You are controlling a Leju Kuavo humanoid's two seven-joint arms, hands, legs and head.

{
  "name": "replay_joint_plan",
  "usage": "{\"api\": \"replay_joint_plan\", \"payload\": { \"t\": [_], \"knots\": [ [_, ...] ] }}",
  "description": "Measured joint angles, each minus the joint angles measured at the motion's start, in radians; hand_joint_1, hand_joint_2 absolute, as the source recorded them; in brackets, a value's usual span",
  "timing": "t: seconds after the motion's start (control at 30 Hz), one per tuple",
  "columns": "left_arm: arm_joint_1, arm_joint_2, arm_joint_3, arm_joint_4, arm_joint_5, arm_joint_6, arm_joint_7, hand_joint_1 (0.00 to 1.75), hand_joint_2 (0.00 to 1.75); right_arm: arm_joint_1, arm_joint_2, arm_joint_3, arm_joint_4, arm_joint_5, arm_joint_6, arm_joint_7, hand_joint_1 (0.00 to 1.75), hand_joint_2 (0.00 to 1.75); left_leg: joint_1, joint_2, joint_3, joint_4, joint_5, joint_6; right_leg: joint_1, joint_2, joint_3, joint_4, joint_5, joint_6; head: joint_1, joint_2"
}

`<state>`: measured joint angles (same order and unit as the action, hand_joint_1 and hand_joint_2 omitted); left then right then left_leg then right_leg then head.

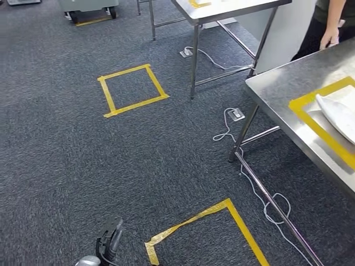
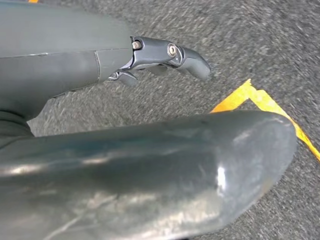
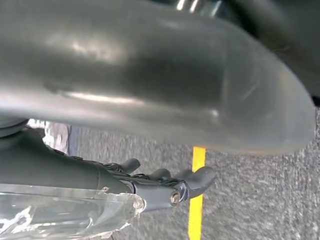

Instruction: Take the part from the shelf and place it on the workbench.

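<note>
A pale, flat part point(image 1: 338, 117) lies on the steel workbench point(image 1: 284, 91) at the right, inside a yellow tape frame point(image 1: 312, 126). My left hand point(image 1: 110, 238) hangs low over the carpet, far from the bench. In the left wrist view its fingers point(image 2: 170, 54) stretch out apart from the thumb point(image 2: 158, 175), with nothing between them. My right hand point(image 3: 158, 187) also hangs over the carpet. Its fingers point(image 3: 192, 181) are extended away from the thumb point(image 3: 158, 75), and the gap shows bare floor. A shiny, clear-looking surface point(image 3: 60, 215) runs along the back of those fingers; I cannot tell what it is.
Yellow tape squares mark the carpet ahead point(image 1: 132, 90) and near my feet point(image 1: 209, 233). A second steel table point(image 1: 217, 11) stands further back. Cables point(image 1: 259, 191) trail under the workbench beside its leg point(image 1: 243, 133). A person point(image 1: 330, 27) stands behind the workbench, one hand at its far edge.
</note>
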<state>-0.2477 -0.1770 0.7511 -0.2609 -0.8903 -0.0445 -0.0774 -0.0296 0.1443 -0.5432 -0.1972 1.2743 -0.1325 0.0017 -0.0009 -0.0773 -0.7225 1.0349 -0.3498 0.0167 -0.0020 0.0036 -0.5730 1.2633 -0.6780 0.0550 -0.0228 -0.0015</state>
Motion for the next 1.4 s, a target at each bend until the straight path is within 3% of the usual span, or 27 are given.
{"api": "replay_joint_plan", "payload": {
  "t": [0.07, 0.13, 0.17, 0.23, 0.3, 0.37, 0.43, 0.47, 0.5, 0.6, 0.63, 0.67, 0.73, 0.77, 0.8, 0.87, 0.93, 0.97, 1.03, 1.1, 1.13, 1.17, 1.23, 1.27, 1.3, 1.33, 1.4],
  "knots": [
    [-0.002, -0.003, 0.0, 0.0, 0.0, 0.001, 0.0, 0.0, 0.0, 0.0, -0.002, 0.0, 0.0, 0.0, 0.0, -0.001, 0.0, 0.0, 0.006, -0.03, 0.0, 0.001, 0.006, -0.015, -0.012, 0.046, 0.02, -0.124, 0.089, 0.007, 0.001, 0.0],
    [-0.005, -0.005, -0.001, -0.001, 0.0, 0.003, 0.0, 0.0, 0.0, -0.002, -0.003, 0.0, 0.001, 0.0, 0.001, -0.003, 0.0, 0.0, 0.009, -0.054, -0.001, -0.003, 0.019, -0.034, -0.017, 0.088, 0.032, -0.191, 0.125, 0.0, 0.0, 0.0],
    [-0.004, -0.005, -0.001, -0.001, 0.0, 0.005, 0.0, 0.0, 0.0, -0.004, -0.004, 0.0, 0.001, -0.001, 0.001, -0.003, 0.0, 0.0, 0.011, -0.063, -0.001, -0.01, 0.028, -0.044, -0.014, 0.091, 0.031, -0.193, 0.128, -0.009, 0.0, 0.0],
    [0.001, -0.006, -0.001, -0.001, 0.0, 0.01, 0.0, 0.0, 0.0, -0.006, -0.005, 0.0, 0.001, -0.001, 0.001, -0.004, 0.0, 0.0, 0.012, -0.069, -0.002, -0.026, 0.042, -0.06, -0.011, 0.068, 0.028, -0.198, 0.146, -0.03, -0.001, 0.0],
    [0.003, -0.009, -0.001, -0.001, 0.0, 0.015, 0.001, 0.0, 0.0, -0.005, -0.005, 0.0, 0.001, -0.001, 0.001, -0.005, 0.0, 0.0, 0.007, -0.022, -0.02, 0.012, 0.001, -0.067, -0.01, 0.039, 0.023, -0.208, 0.168, -0.051, -0.007, 0.0],
    [-0.001, -0.016, -0.003, -0.001, 0.0, 0.018, 0.002, 0.0, 0.0, -0.001, -0.006, 0.0, 0.001, -0.001, 0.001, -0.005, 0.0, 0.0, 0.004, 0.041, -0.057, 0.13, -0.093, -0.069, -0.004, 0.006, 0.011, -0.212, 0.185, -0.063, -0.014, 0.0],
    [-0.004, -0.021, -0.004, -0.001, 0.001, 0.019, 0.002, 0.0, 0.0, 0.001, -0.009, 0.0, 0.001, -0.002, 0.001, -0.005, 0.0, 0.0, 0.005, 0.061, -0.073, 0.237, -0.159, -0.071, 0.001, -0.03, -0.008, -0.212, 0.198, -0.066, -0.015, 0.0],
    [-0.004, -0.023, -0.005, -0.001, 0.001, 0.02, 0.002, 0.0, 0.0, 0.001, -0.01, 0.0, 0.001, -0.002, 0.001, -0.005, 0.0, 0.0, 0.005, 0.064, -0.057, 0.246, -0.17, -0.071, 0.002, -0.046, -0.017, -0.212, 0.205, -0.066, -0.015, 0.0],
    [-0.003, -0.024, -0.005, -0.001, 0.001, 0.02, 0.002, 0.0, 0.0, -0.001, -0.011, 0.0, 0.0, -0.003, 0.002, -0.005, 0.0, 0.0, 0.005, 0.068, -0.021, 0.219, -0.166, -0.071, 0.002, -0.061, -0.027, -0.212, 0.212, -0.065, -0.016, 0.0],
    [-0.01, -0.028, -0.007, -0.002, 0.001, 0.022, 0.002, 0.0, 0.0, -0.002, -0.012, 0.0, 0.0, -0.003, 0.003, -0.005, 0.0, 0.0, -0.002, 0.126, 0.149, 0.021, -0.139, -0.061, 0.006, -0.1, -0.045, -0.21, 0.229, -0.054, -0.016, 0.0],
    [-0.013, -0.03, -0.008, -0.002, 0.001, 0.023, 0.002, 0.0, 0.0, -0.002, -0.012, 0.0, -0.001, -0.003, 0.003, -0.005, 0.0, 0.0, -0.006, 0.141, 0.181, -0.02, -0.134, -0.055, 0.007, -0.112, -0.047, -0.209, 0.234, -0.049, -0.016, 0.0],
    [-0.016, -0.031, -0.009, -0.003, 0.001, 0.024, 0.002, 0.0, 0.0, -0.003, -0.012, 0.0, -0.001, -0.003, 0.003, -0.005, 0.0, 0.0, -0.01, 0.145, 0.19, -0.037, -0.131, -0.048, 0.008, -0.122, -0.046, -0.21, 0.239, -0.043, -0.017, 0.0],
    [-0.014, -0.031, -0.01, -0.003, 0.001, 0.026, 0.005, 0.0, 0.0, -0.007, -0.012, 0.0, -0.001, -0.003, 0.005, -0.005, 0.0, 0.0, -0.011, 0.123, 0.182, -0.042, -0.114, -0.033, 0.004, -0.134, -0.045, -0.213, 0.249, -0.031, -0.017, 0.0],
    [-0.013, -0.03, -0.01, -0.003, 0.001, 0.027, 0.007, 0.0, 0.0, -0.007, -0.013, 0.0, -0.001, -0.003, 0.006, -0.005, 0.0, 0.0, -0.009, 0.114, 0.177, -0.046, -0.104, -0.026, 0.001, -0.118, -0.048, -0.207, 0.239, -0.024, -0.017, 0.0],
    [-0.014, -0.031, -0.011, -0.003, 0.001, 0.028, 0.009, 0.0, 0.0, -0.007, -0.013, 0.0, -0.001, -0.003, 0.006, -0.005, 0.0, 0.0, -0.006, 0.103, 0.17, -0.05, -0.092, -0.019, -0.001, -0.091, -0.056, -0.184, 0.215, -0.018, -0.016, 0.0],
    [-0.017, -0.034, -0.014, -0.003, 0.002, 0.029, 0.01, 0.0, 0.0, -0.004, -0.013, 0.0, -0.001, -0.002, 0.006, -0.006, 0.0, 0.0, -0.002, 0.079, 0.149, -0.053, -0.07, -0.01, -0.003, -0.028, -0.089, -0.081, 0.131, -0.01, -0.011, 0.0],
    [-0.017, -0.036, -0.017, -0.003, 0.002, 0.029, 0.01, 0.0, 0.0, -0.002, -0.013, 0.0, -0.001, -0.002, 0.007, -0.005, 0.0, 0.0, -0.001, 0.053, 0.122, -0.052, -0.049, -0.009, -0.002, -0.008, -0.116, 0.03, 0.07, -0.009, -0.008, 0.0],
    [-0.016, -0.036, -0.017, -0.003, 0.002, 0.029, 0.011, 0.0, 0.0, -0.002, -0.013, 0.0, -0.001, -0.002, 0.007, -0.005, 0.0, 0.0, -0.001, 0.04, 0.108, -0.052, -0.037, -0.011, -0.002, -0.006, -0.11, 0.046, 0.067, -0.009, -0.008, 0.0],
    [-0.015, -0.036, -0.018, -0.003, 0.002, 0.029, 0.012, 0.0, 0.0, -0.003, -0.013, 0.0, -0.001, -0.002, 0.007, -0.005, 0.0, 0.0, 0.001, 0.012, 0.078, -0.051, -0.012, -0.018, -0.005, 0.005, -0.044, -0.028, 0.11, -0.012, -0.008, 0.0],
    [-0.015, -0.036, -0.019, -0.003, 0.002, 0.029, 0.013, 0.0, 0.0, -0.005, -0.013, 0.0, -0.001, -0.002, 0.007, -0.006, 0.0, 0.0, 0.003, -0.015, 0.053, -0.05, 0.013, -0.029, -0.01, 0.049, 0.051, -0.164, 0.136, -0.016, -0.009, 0.0],
    [-0.015, -0.036, -0.02, -0.003, 0.002, 0.029, 0.013, 0.0, 0.0, -0.005, -0.013, 0.0, -0.001, -0.002, 0.007, -0.006, 0.0, 0.0, 0.003, -0.027, 0.047, -0.05, 0.024, -0.035, -0.011, 0.068, 0.078, -0.21, 0.138, -0.017, -0.009, 0.0],
    [-0.015, -0.036, -0.021, -0.003, 0.002, 0.029, 0.013, 0.0, 0.0, -0.005, -0.013, 0.0, -0.001, -0.002, 0.007, -0.006, 0.0, 0.0, 0.005, -0.038, 0.043, -0.051, 0.035, -0.042, -0.01, 0.081, 0.089, -0.232, 0.134, -0.021, -0.009, 0.0],
    [-0.013, -0.035, -0.022, -0.003, 0.002, 0.029, 0.013, 0.0, 0.0, -0.005, -0.014, 0.0, -0.001, -0.002, 0.007, -0.006, 0.0, 0.0, 0.009, -0.061, 0.04, -0.061, 0.057, -0.057, -0.007, 0.065, 0.079, -0.236, 0.147, -0.033, -0.007, 0.0],
    [-0.01, -0.034, -0.023, -0.003, 0.002, 0.029, 0.013, 0.0, 0.0, -0.007, -0.014, 0.0, -0.001, -0.002, 0.007, -0.006, 0.0, 0.0, 0.009, -0.055, 0.034, -0.061, 0.054, -0.062, -0.006, 0.053, 0.072, -0.236, 0.157, -0.043, -0.007, 0.0],
    [-0.007, -0.034, -0.023, -0.003, 0.002, 0.029, 0.014, 0.0, 0.0, -0.008, -0.014, 0.0, -0.001, -0.001, 0.007, -0.006, 0.0, 0.0, 0.008, -0.036, 0.024, -0.046, 0.028, -0.066, -0.006, 0.038, 0.063, -0.239, 0.169, -0.053, -0.01, 0.0],
    [-0.006, -0.033, -0.023, -0.003, 0.002, 0.029, 0.014, 0.0, 0.0, -0.008, -0.014, 0.0, -0.001, -0.001, 0.007, -0.006, 0.0, 0.0, 0.006, -0.008, 0.008, -0.009, -0.017, -0.067, -0.006, 0.024, 0.052, -0.241, 0.182, -0.061, -0.013, 0.0],
    [-0.008, -0.035, -0.025, -0.003, 0.002, 0.029, 0.015, 0.0, 0.0, -0.005, -0.015, 0.0, -0.001, 0.0, 0.007, -0.006, 0.0, 0.0, 0.004, 0.046, -0.028, 0.12, -0.126, -0.071, -0.002, -0.006, 0.028, -0.242, 0.203, -0.068, -0.02, 0.0]
  ]
}}
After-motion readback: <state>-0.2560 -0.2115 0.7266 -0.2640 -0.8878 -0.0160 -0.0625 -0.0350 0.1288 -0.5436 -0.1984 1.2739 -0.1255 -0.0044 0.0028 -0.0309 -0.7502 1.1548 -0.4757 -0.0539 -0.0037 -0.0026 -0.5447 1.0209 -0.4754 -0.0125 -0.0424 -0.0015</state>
